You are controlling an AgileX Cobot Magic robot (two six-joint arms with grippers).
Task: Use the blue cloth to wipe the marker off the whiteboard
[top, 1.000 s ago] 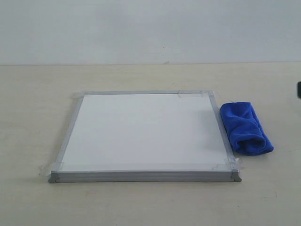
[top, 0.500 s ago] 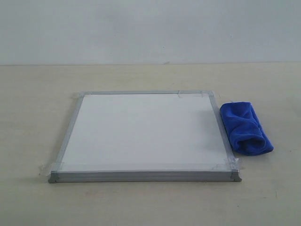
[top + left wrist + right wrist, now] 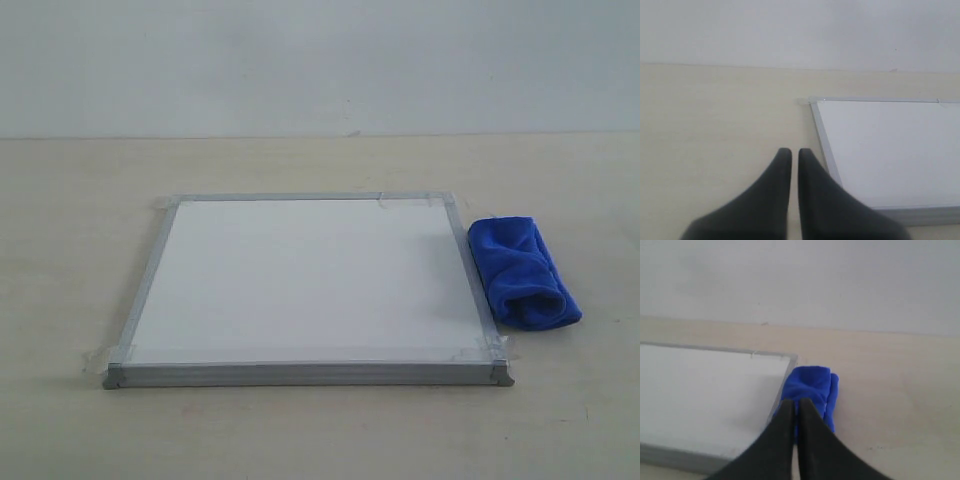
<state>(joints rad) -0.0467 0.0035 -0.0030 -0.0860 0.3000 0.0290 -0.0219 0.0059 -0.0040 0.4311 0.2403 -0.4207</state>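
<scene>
**Exterior view: board surface shows no mark, cloth lying free beside it**

Exterior view shows the whiteboard [image 3: 305, 285] flat on the table [image 3: 80, 200], its grey frame taped at the corners. The blue cloth [image 3: 522, 272], a bunched bundle, lies on the table at 3 o'clock from the board, just beside the frame; whether it touches is not clear. No arm appears in this view. The marker squiggle cannot be found on the white surface in any view; the board reads as plain white.

Left wrist view: the left claw [image 3: 790, 152] has its two dark fingers closed nearly tip to tip, holding nothing, above bare table near one corner of the board [image 3: 890, 150]. Right wrist view: the right claw [image 3: 793, 404] is likewise closed and empty, its tips aimed toward the cloth [image 3: 811, 387] beyond them; the height above the cloth cannot be judged.

Judged from these views, either the wipe is complete or the cloth has yet to be picked up. If a grasp is the step in hand, the right claw would need to open wide first, descend over the thick middle of the bundle, and close deep enough to keep a soft pad below the fingertips. Wiping should press flat and stay inside the frame, since catching the raised edge could shift the taped board.
</scene>
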